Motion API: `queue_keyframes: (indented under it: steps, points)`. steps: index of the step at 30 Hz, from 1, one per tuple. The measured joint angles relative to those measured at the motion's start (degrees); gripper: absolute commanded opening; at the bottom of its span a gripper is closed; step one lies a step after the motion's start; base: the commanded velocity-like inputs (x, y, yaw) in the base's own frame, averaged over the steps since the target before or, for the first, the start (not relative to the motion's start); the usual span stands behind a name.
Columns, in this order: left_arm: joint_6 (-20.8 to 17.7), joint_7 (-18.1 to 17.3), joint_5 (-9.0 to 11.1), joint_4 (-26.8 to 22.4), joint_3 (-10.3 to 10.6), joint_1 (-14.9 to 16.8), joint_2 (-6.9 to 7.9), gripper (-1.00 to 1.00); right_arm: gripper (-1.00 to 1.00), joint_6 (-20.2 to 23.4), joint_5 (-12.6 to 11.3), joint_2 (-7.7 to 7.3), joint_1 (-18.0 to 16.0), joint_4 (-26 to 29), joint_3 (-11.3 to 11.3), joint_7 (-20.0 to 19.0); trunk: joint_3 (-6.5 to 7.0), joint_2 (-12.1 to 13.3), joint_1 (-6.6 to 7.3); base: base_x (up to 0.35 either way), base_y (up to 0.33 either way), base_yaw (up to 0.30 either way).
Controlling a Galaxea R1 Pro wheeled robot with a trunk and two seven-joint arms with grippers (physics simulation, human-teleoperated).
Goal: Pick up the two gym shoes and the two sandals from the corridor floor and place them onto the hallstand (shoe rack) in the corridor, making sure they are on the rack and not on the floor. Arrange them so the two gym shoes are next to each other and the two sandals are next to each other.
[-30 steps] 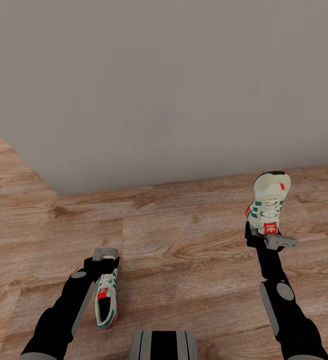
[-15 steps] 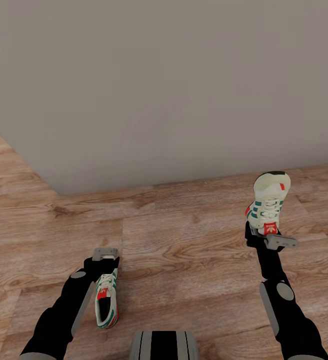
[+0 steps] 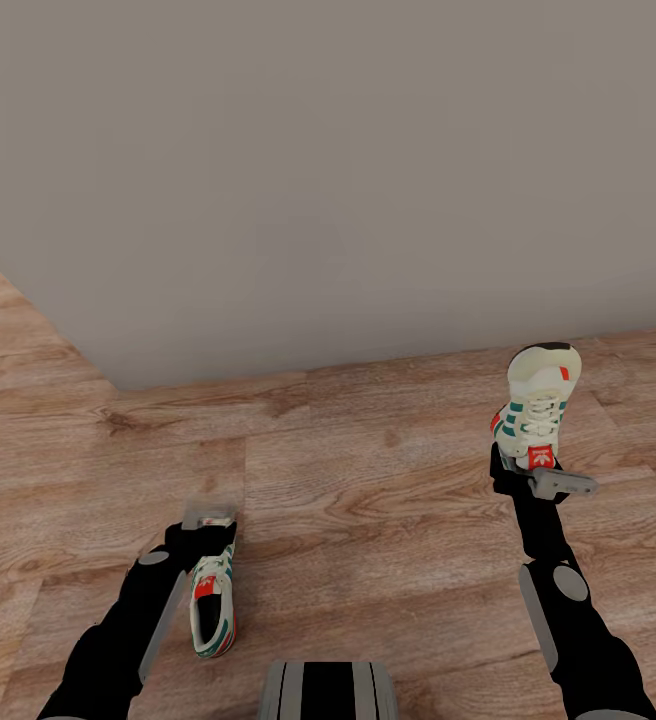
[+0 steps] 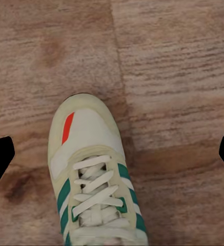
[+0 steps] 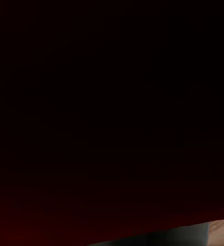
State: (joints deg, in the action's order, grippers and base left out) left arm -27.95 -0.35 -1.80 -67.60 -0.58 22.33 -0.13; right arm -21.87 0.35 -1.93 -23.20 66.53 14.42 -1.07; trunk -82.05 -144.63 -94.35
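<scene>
I am gripping one cream-white lace-up sneaker with green stripes [image 3: 535, 405] in my right claw [image 3: 528, 470], toe up, above the light brown wood-plank floor [image 3: 368, 500]. My left claw [image 3: 208, 530] is hanging open over the second sneaker [image 4: 91, 179], lying on the planks. Next, I judge, I am lowering and closing on it.

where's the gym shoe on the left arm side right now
In the head view the left gym shoe lies on the corridor floor low at left, directly under the left gripper, whose open fingers straddle it.
</scene>
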Motion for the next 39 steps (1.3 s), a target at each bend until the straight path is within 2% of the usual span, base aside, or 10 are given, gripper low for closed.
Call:
queue_keyframes:
  steps: [5,21,39]
  points:
    - [0.0,0.0,0.2,0.0,0.0,-2.5,0.02,1.00,-1.00,0.0,0.0,0.00,0.0,0.0,0.0,0.0,0.00,0.0,0.00,0.000,0.000,0.000]
    - [0.0,0.0,0.4,0.5,0.0,-3.4,-0.13,1.00,-1.00,0.0,0.0,0.00,0.0,0.0,0.0,0.0,0.00,0.0,0.00,0.000,0.000,0.000]
    - [0.0,0.0,0.4,0.5,-0.1,-3.8,-0.13,1.00,-1.00,0.0,0.0,0.00,0.0,0.0,0.0,0.0,-3.98,-0.2,-0.47,0.000,0.000,0.000]
